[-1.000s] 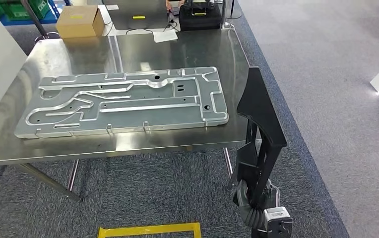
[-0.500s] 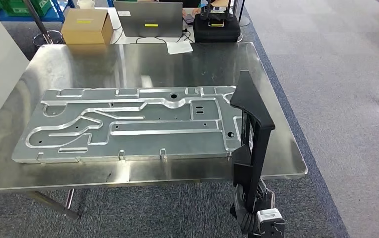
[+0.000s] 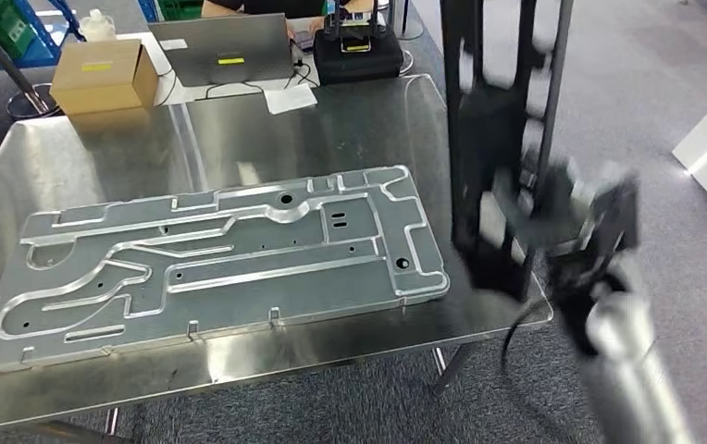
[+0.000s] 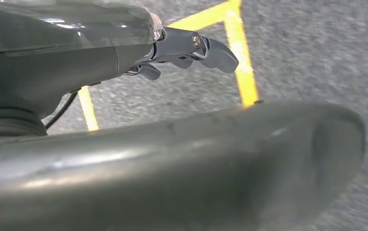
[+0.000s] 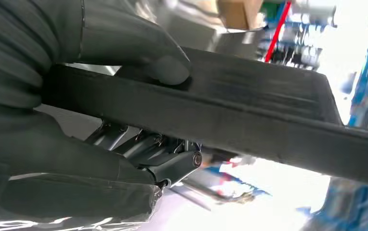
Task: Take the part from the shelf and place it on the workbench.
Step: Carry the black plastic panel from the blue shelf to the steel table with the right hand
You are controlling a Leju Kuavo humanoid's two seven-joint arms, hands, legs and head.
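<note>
Head view: the right hand (image 3: 579, 231) is up at about 3 o'clock in the frame, gripping the black part (image 3: 490, 139), a tall dark frame-like piece that's pretty motion-blurred. It hangs in the air over the right edge of the steel workbench (image 3: 350, 120), just beside the big machined aluminium plate (image 3: 211, 259) lying flat there. At 11 o'clock there's a cardboard box (image 3: 105, 74), and at 12 a laptop (image 3: 225, 51) next to a black case (image 3: 359, 55). So I'd say the pick-up is done and only the set-down is left; the part isn't resting on the bench yet.

Left wrist view: the left hand (image 4: 182, 48) hangs over grey carpet with yellow floor tape (image 4: 242, 57). Fingers look loosely apart, holding nothing.

Right wrist view: thumb (image 5: 163, 65) pressed on top of the black bar, darker fingers (image 5: 148, 149) wrapped underneath. Solid clamp on it as far as I can tell.
</note>
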